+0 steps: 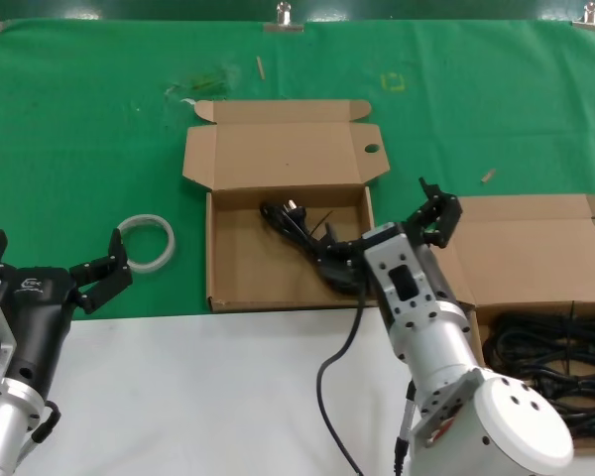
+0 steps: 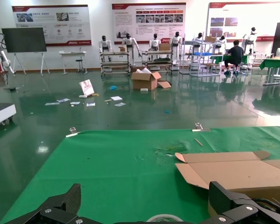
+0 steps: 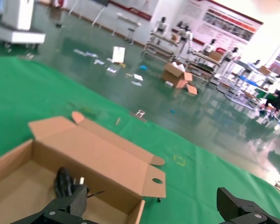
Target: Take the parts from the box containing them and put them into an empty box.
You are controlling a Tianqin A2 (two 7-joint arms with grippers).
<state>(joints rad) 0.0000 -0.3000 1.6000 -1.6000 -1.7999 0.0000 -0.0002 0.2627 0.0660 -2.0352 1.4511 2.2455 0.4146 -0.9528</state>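
Cords (image 1: 545, 362) are seen piled as loose black bundles in the box without a hole (image 1: 535, 248), at the right edge of the green tabletop (image 1: 99, 129). One cord (image 1: 307, 243) is already lying in the box with the round hole in its flap (image 1: 288, 203), plug toward the back wall, and it can be picked out in the right wrist view too (image 3: 65, 182). Right tool (image 1: 392, 228) is held over that box's right wall, fingers spread wide with nothing between them; whether the near finger is touching the cord is hard to call, probably just above it. Left tool (image 1: 55, 263) is parked well above the table at the left with its fingers apart as well, near a white tape ring (image 1: 146, 242) lying flat on the cloth.
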